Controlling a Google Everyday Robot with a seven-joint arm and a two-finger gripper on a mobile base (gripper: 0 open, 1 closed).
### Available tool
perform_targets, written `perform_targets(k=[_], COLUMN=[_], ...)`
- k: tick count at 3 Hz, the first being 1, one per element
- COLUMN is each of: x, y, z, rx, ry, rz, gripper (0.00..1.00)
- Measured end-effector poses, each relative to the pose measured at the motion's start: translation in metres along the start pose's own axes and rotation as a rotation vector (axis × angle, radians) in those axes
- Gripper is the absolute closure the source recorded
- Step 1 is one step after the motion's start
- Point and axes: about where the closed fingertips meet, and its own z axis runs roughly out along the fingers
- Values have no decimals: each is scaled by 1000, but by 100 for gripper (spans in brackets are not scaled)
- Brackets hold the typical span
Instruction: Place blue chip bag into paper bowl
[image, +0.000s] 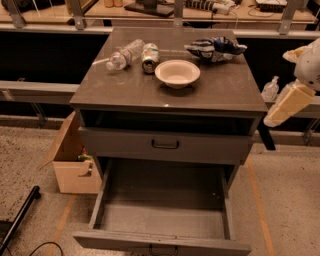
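Note:
The blue chip bag (216, 48) lies crumpled at the back right of the grey cabinet top (220, 92). The paper bowl (177, 73) sits upright and empty near the middle of the top, just front-left of the bag and apart from it. My gripper (281, 111) shows as a cream-coloured piece of my arm at the right edge. It hangs beside the cabinet's right front corner, above the level of the bag, and touches nothing.
A clear plastic bottle (125, 54) and a crushed can (149, 56) lie left of the bowl. The bottom drawer (162, 220) is pulled open; the upper drawer (165, 145) is closed. A cardboard box (70, 160) stands on the floor at left. Shelving runs behind.

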Motion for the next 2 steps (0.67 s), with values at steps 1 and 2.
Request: perform_targets(k=[1,2], x=[-2,-7], y=[-60,-106], z=[41,82], rx=[84,145], ry=[-71,-78], rz=[29,56], gripper=[0,0])
